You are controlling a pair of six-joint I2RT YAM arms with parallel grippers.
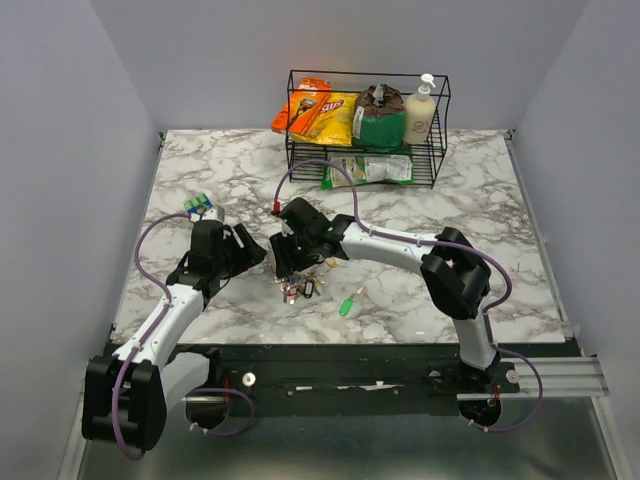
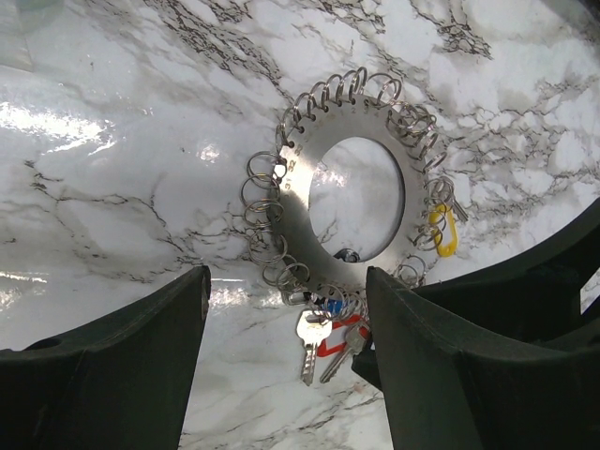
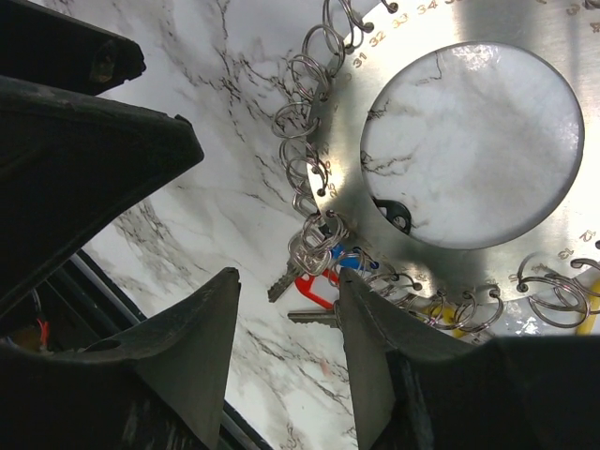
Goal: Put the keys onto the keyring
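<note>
Keyring (image 2: pixel 305 164) flat on the marble surface (image 2: pixel 112 169), with both arms gathered over it.
Left fingers (image 2: pixel 122 366) stand wide apart and right fingers (image 3: pixel 178 366) are parted too, neither clamped on anything. Red- and blue-headed keys (image 3: pixel 323 277) hang from split rings at the disc's rim, a yellow tag (image 2: pixel 442 230) sits further round, and a green key (image 1: pixel 347 303) lies loose nearby on the right. The step in hand looks like gripping the keyring with the right hand. Best to pinch the loose key by its plastic head, leaving its hole free, while the other arm pins the disc against sliding, then work the hole onto an empty ring's split end.
</note>
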